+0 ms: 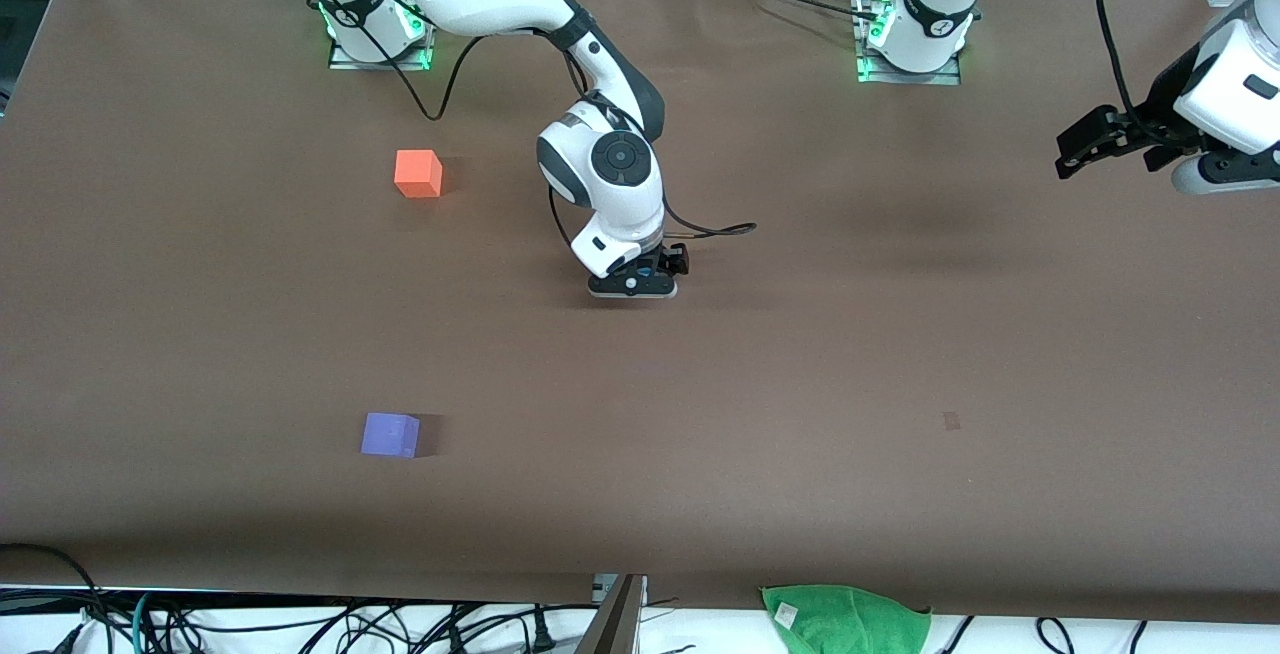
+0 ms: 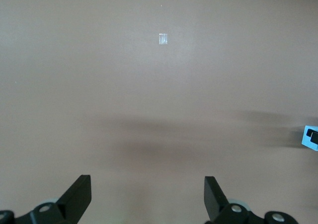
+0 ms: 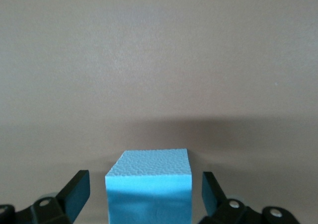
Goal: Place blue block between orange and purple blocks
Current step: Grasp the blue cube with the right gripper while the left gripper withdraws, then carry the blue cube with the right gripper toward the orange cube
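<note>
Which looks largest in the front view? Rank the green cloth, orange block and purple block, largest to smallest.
1. Green cloth, by far the largest, at the table edge nearest the camera.
2. Purple block and orange block: nearly alike. The purple one looks slightly bigger, but it lies nearer the camera, so I won't rank them.

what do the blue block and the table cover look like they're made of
Blue block: probably foam, matte; its top shows a fine pebbled grain and no shine. Table cover: looks like brown paper or thin matte sheet, smooth and dull; which one is unclear.
</note>
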`<action>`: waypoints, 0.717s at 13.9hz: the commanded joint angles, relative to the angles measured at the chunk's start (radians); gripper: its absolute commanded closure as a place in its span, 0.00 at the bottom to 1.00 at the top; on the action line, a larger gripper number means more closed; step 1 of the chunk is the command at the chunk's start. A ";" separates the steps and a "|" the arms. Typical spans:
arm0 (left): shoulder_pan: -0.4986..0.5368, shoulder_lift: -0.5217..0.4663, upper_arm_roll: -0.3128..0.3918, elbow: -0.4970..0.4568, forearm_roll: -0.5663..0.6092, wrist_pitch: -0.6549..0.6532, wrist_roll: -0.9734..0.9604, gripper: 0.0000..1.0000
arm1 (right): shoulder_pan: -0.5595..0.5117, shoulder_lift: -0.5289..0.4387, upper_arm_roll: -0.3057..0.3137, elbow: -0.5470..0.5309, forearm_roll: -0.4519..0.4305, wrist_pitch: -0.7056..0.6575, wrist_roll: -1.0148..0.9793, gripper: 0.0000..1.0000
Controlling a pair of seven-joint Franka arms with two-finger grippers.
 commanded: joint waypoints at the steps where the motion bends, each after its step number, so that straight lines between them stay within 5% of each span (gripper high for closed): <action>1: -0.001 0.030 0.003 0.070 0.025 -0.008 0.018 0.00 | 0.013 0.015 -0.009 0.011 -0.015 0.008 0.019 0.00; 3: -0.003 0.047 -0.003 0.084 0.054 -0.007 0.016 0.00 | 0.013 0.017 -0.009 0.011 -0.012 0.008 0.019 0.03; 7: -0.017 0.051 -0.010 0.084 0.059 -0.004 0.019 0.00 | 0.014 0.017 -0.009 0.011 -0.039 0.008 0.002 0.58; 10: -0.024 0.065 -0.010 0.087 0.016 0.027 0.019 0.00 | 0.004 -0.002 -0.016 0.013 -0.039 -0.007 -0.007 0.59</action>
